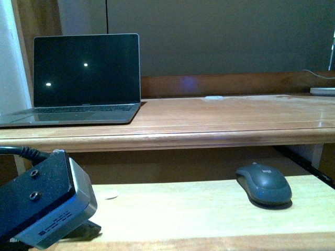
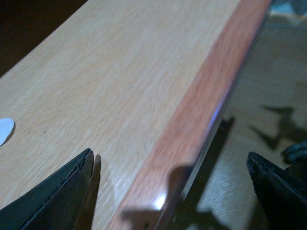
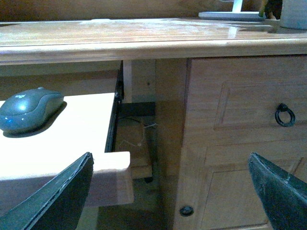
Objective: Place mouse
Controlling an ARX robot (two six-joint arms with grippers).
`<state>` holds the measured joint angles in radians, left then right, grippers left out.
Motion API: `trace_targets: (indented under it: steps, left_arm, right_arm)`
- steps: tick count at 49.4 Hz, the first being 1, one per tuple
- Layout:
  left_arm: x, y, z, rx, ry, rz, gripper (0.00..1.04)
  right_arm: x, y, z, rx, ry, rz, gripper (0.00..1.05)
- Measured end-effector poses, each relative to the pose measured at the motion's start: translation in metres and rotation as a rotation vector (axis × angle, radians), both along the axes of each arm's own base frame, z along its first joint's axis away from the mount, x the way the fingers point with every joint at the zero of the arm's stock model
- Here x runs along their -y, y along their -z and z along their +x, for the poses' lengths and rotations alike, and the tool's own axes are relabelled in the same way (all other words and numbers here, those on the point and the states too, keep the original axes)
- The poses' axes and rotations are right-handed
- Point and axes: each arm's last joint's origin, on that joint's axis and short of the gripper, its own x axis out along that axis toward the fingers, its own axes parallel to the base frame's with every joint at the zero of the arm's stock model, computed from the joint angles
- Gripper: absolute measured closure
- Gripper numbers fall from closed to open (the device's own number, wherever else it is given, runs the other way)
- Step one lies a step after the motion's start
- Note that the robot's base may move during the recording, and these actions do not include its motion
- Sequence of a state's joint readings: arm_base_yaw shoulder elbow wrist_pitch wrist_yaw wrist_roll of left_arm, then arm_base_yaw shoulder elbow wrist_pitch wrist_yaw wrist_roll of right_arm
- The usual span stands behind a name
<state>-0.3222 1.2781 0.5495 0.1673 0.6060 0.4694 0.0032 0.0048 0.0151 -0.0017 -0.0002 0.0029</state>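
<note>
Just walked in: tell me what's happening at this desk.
Nothing is gripped. The small dark grey oval mouse lies on the pale wooden pull-out tray, below the brown wooden desk top bearing an open grey laptop. Both grippers are open and empty: the left gripper over the tray's edge, the right gripper beside the tray, the mouse off to one side.

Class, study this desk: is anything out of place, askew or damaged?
Nothing is spilled or damaged. Only the mouse stands apart: it lies on the pull-out tray, a level below the laptop on the desk.
</note>
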Motion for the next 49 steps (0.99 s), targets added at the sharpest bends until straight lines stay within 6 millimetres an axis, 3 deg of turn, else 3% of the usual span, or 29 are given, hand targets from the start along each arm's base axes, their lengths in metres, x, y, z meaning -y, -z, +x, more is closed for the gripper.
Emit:
trace_targets:
  steps: [5,8,20,30,43,49]
  left_arm:
    - [0.002,-0.018,-0.004,-0.024,-0.206,-0.123,0.08]
    - [-0.003,-0.029,-0.007,-0.057,-0.426,-0.190,0.08]
    - [-0.021,-0.046,-0.031,-0.080,-0.865,-0.254,0.08]
    - [-0.032,-0.052,-0.072,-0.002,-1.032,-0.270,0.08]
    - [-0.041,-0.044,-0.125,0.109,-1.151,-0.337,0.08]
    - [-0.045,-0.031,-0.128,0.251,-1.032,-0.440,0.26]
  right_arm:
    - [0.000,0.000,0.000,0.000,0.000,0.000,0.07]
    - [0.000,0.000,0.000,0.000,0.000,0.000,0.07]
    - [0.000,0.000,0.000,0.000,0.000,0.000,0.07]
    - [0.000,0.000,0.000,0.000,0.000,0.000,0.07]
    - [0.000,0.000,0.000,0.000,0.000,0.000,0.07]
    - [0.000,0.000,0.000,0.000,0.000,0.000,0.07]
